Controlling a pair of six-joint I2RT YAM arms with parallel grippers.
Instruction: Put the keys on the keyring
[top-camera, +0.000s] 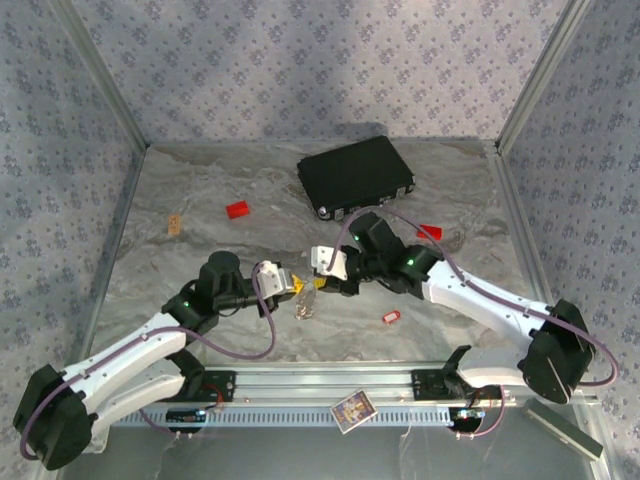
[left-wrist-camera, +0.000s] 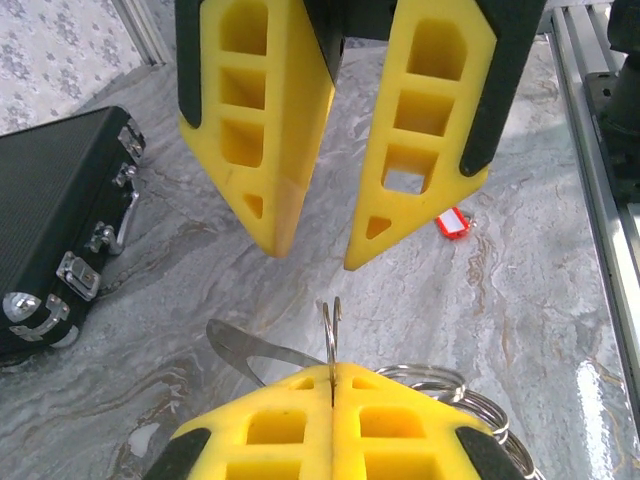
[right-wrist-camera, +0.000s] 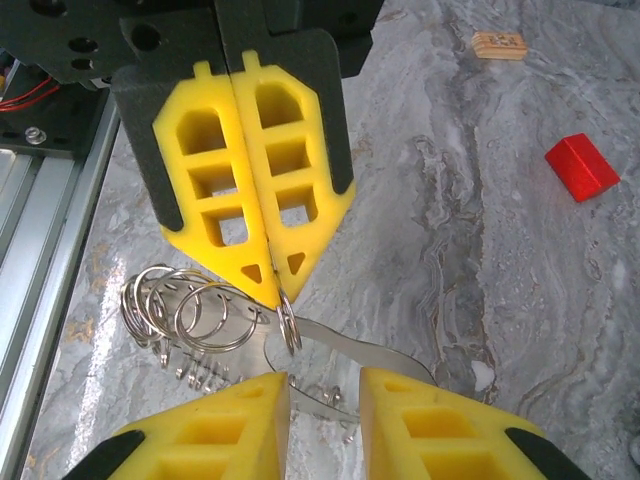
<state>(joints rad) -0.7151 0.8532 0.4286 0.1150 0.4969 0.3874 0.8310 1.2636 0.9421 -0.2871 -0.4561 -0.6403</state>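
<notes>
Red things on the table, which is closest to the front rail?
The red key tag with the pale centre. The solid red block left of the black case and the other red block to its right lie farther back.

Top view: high, looking down on whole counter. Wrist views: close, low, facing each other, sharing keyring mid-frame.

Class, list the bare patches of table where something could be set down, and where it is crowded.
Bare: far corner behind the wooden tile; near strip beside the red key. Crowded: centre, where left gripper and right gripper meet over the keyring.
</notes>
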